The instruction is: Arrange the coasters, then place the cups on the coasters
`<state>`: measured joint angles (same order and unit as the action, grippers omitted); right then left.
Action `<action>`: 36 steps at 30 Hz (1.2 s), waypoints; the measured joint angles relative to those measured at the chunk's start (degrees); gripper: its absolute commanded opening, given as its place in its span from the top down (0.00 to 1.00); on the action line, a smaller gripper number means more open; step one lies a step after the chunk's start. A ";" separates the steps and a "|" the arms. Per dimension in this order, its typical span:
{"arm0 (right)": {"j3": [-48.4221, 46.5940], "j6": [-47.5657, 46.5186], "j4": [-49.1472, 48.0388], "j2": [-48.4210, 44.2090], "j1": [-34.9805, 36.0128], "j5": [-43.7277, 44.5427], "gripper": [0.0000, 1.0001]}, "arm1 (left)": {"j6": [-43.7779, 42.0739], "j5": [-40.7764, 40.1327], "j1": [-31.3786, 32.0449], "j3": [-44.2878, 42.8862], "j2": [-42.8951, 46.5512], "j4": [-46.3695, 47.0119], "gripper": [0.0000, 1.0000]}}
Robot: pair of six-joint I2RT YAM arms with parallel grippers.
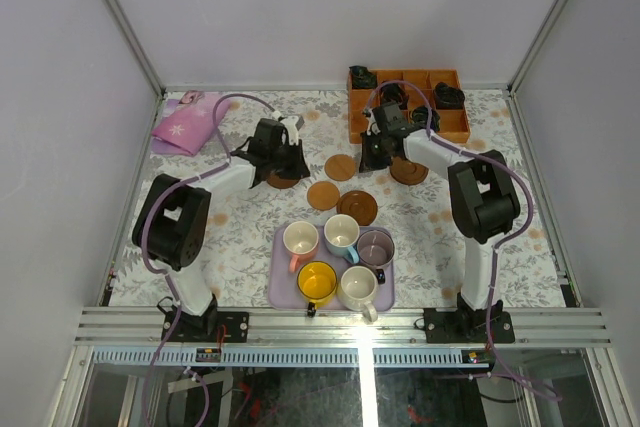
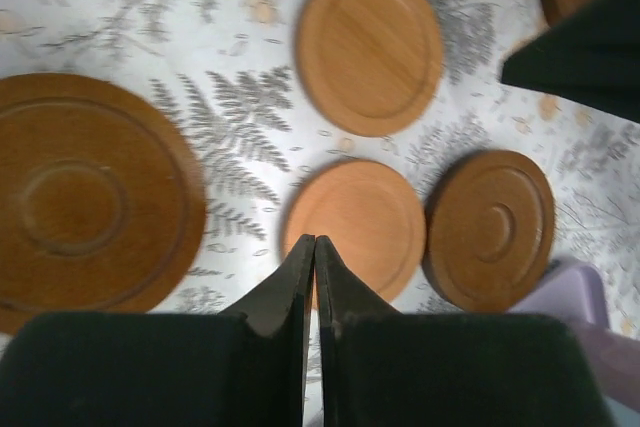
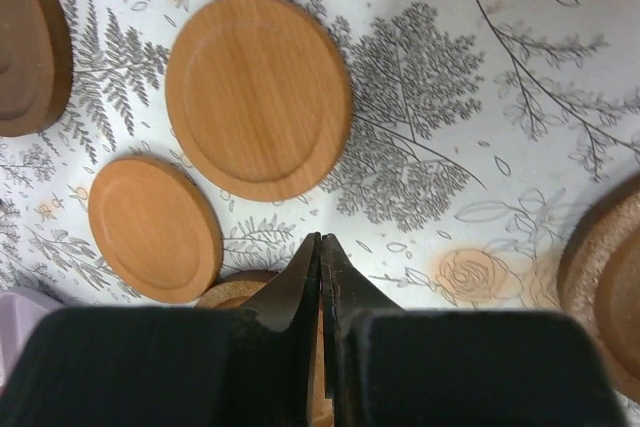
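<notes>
Wooden coasters [image 1: 324, 195] lay loosely spread ahead of the left gripper [image 2: 313, 247] and right gripper [image 3: 320, 242], both closed on nothing. Five cups [image 1: 341, 235] sat on the tray [image 1: 281, 292] behind them, unplaced.

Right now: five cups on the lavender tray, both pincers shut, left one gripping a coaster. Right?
No. The left pincer is shut but empty: the left wrist view shows its tips meeting, coasters lying loose on the table. Five cups on the lavender tray, right pincer shut: correct.

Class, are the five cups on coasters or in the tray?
In the lavender tray; all five cups stand upright there, coasters lying bare.
</notes>
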<state>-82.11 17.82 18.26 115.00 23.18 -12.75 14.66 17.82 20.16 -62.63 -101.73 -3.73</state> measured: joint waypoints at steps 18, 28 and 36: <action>-4.20 -0.39 -0.96 2.36 0.48 -2.51 0.97 | -2.99 8.85 3.56 0.74 -1.84 -0.20 1.00; -11.67 -1.07 -0.48 8.83 1.55 -5.81 0.98 | -2.99 10.75 4.24 1.66 -4.66 -0.48 1.00; -14.62 -1.40 0.33 12.28 2.91 -6.88 0.98 | -1.36 9.20 4.24 -2.29 -9.57 -0.96 1.00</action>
<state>-96.73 16.43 18.59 127.28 26.09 -19.64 13.30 27.03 24.40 -64.93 -111.31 -4.69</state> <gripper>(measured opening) 0.033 0.001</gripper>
